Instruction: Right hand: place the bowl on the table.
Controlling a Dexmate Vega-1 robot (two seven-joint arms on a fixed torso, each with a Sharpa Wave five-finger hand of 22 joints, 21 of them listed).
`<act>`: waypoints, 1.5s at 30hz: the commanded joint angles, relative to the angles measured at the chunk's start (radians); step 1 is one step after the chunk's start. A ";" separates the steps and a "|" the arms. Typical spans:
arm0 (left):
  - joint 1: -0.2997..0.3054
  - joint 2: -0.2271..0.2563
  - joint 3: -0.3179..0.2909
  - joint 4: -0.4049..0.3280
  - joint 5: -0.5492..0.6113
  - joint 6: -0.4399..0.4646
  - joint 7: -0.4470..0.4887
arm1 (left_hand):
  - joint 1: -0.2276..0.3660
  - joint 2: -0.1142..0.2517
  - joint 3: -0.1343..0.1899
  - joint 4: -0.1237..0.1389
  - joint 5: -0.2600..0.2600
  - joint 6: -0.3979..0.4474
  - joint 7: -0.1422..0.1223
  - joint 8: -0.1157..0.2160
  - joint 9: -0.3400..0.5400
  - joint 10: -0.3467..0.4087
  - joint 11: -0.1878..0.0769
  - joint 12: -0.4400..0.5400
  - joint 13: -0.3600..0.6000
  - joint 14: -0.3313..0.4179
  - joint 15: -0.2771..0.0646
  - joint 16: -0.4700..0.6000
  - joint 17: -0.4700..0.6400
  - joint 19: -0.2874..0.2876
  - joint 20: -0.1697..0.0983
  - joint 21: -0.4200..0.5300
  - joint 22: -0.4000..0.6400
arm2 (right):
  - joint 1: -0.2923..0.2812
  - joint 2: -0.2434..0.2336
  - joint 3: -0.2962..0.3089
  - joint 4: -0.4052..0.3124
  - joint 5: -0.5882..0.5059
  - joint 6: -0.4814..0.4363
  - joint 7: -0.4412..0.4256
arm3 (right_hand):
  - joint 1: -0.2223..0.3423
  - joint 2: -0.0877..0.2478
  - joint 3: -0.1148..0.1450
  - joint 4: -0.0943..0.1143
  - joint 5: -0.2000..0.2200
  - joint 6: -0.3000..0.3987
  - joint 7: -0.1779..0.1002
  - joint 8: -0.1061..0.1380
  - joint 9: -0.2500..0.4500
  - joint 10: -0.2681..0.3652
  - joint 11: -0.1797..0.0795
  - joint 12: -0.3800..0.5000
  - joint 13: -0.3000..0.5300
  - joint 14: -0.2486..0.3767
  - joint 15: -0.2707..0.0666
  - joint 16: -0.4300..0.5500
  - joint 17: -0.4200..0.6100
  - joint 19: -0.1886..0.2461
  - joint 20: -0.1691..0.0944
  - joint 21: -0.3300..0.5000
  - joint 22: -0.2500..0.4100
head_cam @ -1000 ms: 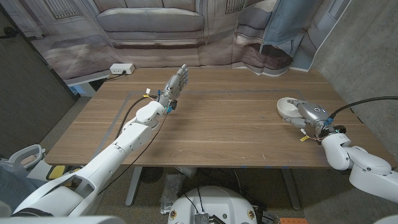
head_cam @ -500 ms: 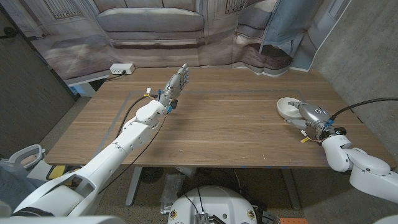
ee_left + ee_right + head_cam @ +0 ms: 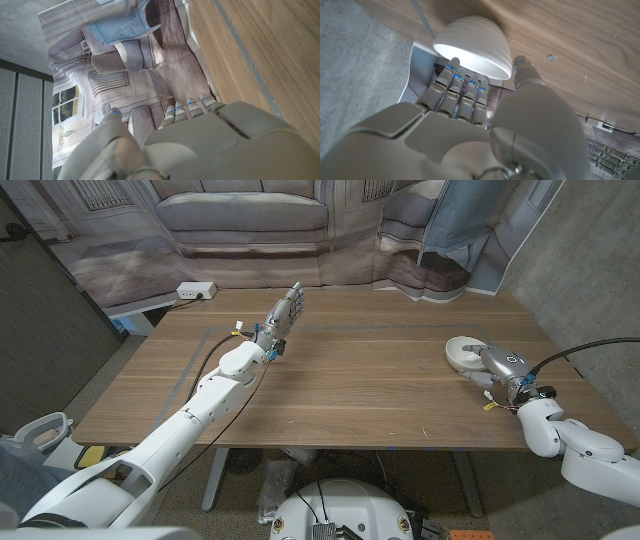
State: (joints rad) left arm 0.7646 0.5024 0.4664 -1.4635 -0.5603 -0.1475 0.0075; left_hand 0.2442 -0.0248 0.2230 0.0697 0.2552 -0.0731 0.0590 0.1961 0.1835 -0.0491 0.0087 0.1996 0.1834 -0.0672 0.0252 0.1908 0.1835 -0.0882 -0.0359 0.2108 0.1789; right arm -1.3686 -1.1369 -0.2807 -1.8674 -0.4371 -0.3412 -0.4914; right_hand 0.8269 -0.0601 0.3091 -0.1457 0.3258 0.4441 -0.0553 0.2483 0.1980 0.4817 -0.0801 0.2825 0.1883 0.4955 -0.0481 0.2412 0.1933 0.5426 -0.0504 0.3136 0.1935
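Observation:
The white bowl (image 3: 462, 351) stands upright on the wooden table (image 3: 370, 380) near its right edge. In the right wrist view the bowl (image 3: 475, 45) has its base on the wood. My right hand (image 3: 503, 368) is just to the right of it, toward the table's edge. The fingers (image 3: 462, 87) reach over the rim into the bowl and the thumb (image 3: 527, 75) is beside it, with nothing gripped. My left hand (image 3: 283, 313) is held up over the far left of the table with its fingers (image 3: 192, 107) extended, and it holds nothing.
Thin tape lines (image 3: 215, 345) mark a rectangle on the tabletop. A white power strip (image 3: 196, 290) lies on the table at its far left corner. A curtain backdrop hangs behind the table. A black cable (image 3: 580, 345) runs to my right arm.
The bowl has hardly moved. My right hand has drawn back a little toward the table's edge. The left arm has not moved.

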 commanded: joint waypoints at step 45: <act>0.013 0.009 -0.007 -0.009 -0.005 -0.001 0.003 | 0.006 0.008 -0.011 0.004 -0.003 0.010 -0.001 0.002 0.003 -0.006 0.001 0.001 0.004 -0.001 0.002 -0.002 0.003 -0.007 -0.021 -0.003 0.005 | 0.092 0.020 -0.115 0.098 -0.025 0.015 -0.078 | 0.029 0.041 -0.018 0.025 -0.031 0.183 -0.061 0.033 0.001 0.209 -0.057 0.052 0.000 0.167 -0.151 0.019 0.008 0.107 -0.131 0.043 0.012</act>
State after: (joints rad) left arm 0.7799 0.5097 0.4587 -1.4726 -0.5650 -0.1540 0.0150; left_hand 0.2442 -0.0248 0.2165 0.0713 0.2553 -0.0620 0.0589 0.1962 0.1835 -0.0491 0.0087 0.1996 0.1834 -0.0671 0.0252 0.1908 0.1835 -0.0882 -0.0358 0.2108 0.1789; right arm -1.2943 -1.1283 -0.3775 -1.7920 -0.4513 -0.3259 -0.5479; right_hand 0.8479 -0.0286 0.2911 -0.1221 0.2997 0.6054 -0.1147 0.2733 0.1976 0.6709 -0.1374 0.3274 0.1859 0.6504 -0.0606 0.2591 0.1997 0.6338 -0.0594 0.3485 0.2027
